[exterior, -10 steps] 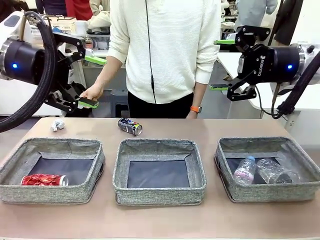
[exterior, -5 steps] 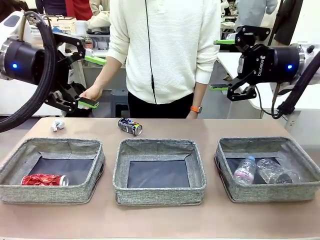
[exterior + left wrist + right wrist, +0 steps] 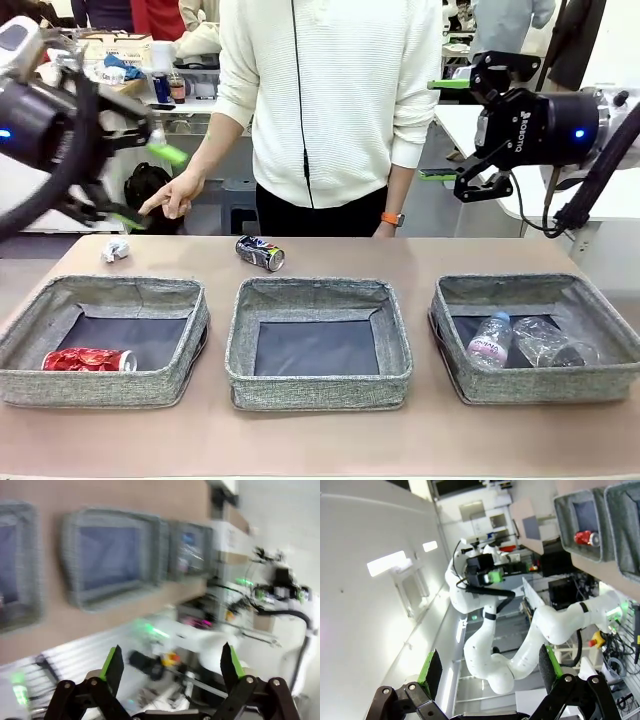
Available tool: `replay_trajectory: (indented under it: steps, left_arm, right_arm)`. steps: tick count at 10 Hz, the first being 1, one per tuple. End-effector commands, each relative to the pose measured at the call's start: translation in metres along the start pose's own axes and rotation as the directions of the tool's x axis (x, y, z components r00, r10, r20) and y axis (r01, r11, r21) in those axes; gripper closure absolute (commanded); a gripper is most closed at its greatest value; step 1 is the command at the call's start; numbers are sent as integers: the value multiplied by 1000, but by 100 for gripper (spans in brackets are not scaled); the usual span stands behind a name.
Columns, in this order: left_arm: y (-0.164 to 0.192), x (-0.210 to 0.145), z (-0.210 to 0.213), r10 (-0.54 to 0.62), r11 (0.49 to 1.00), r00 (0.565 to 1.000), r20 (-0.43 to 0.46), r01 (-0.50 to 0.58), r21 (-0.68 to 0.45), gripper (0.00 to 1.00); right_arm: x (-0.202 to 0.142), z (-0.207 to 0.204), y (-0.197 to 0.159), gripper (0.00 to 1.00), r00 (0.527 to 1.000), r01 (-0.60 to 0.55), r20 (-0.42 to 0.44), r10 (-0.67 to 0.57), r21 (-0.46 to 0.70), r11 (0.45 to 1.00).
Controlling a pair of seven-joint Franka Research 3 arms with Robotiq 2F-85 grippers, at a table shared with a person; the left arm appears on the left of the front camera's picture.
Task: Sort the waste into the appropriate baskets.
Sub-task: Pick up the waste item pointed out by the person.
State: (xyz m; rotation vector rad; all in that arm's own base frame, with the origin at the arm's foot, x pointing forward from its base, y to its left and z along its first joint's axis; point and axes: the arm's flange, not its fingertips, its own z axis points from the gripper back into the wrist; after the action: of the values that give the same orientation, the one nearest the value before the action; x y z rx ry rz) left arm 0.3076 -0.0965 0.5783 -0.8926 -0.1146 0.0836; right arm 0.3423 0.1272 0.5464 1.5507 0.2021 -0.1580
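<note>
A dented red soda can (image 3: 88, 359) lies in the left basket (image 3: 100, 293); the right wrist view shows the same red can (image 3: 585, 538) far off. The middle basket (image 3: 315, 290) holds nothing. In the right basket (image 3: 530, 286) lie a pink-labelled bottle (image 3: 489, 340) and a clear bottle (image 3: 550, 345). On the table beyond the baskets rest a dark blue can (image 3: 260, 252) and a white paper wad (image 3: 116, 250). My left gripper (image 3: 155, 190) (image 3: 170, 660), blurred by motion, hangs open high at the far left. High at the right my right gripper (image 3: 436, 130) (image 3: 487, 667) is open and holds nothing.
A person in a white sweater stands at the far side of the table, one hand (image 3: 172, 193) hanging close to my left gripper. The left wrist view is smeared and shows the middle basket (image 3: 112, 555) from above. Bare table lies in front of the baskets.
My left arm has swung to the left and turned, blurring in the picture. The person's hand now points a finger to the left. The right arm and the waste have not moved.
</note>
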Motion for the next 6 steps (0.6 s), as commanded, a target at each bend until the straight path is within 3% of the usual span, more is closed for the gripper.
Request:
replay_trajectory:
  steps: [1, 2, 3, 5, 6]
  left_arm:
    - [20, 11, 53, -94, 568, 957, 275, -175, 804, 0]
    - [31, 11, 73, -135, 328, 947, 293, -236, 915, 0]
    - [46, 11, 90, -157, 174, 942, 296, -269, 947, 0]
    - [73, 9, 119, -192, 30, 926, 325, -326, 945, 0]
    - [64, 3, 132, -199, 15, 836, 512, -520, 854, 0]
  right_arm:
    - [0, -3, 2, 0, 1000, -6, 11, 6, 15, 1000]
    - [0, -3, 2, 0, 1000, -6, 11, 6, 15, 1000]
    - [0, -3, 2, 0, 1000, -6, 11, 6, 15, 1000]
    - [0, -3, 2, 0, 1000, -6, 11, 6, 15, 1000]
    - [0, -3, 2, 0, 1000, -6, 11, 6, 15, 1000]
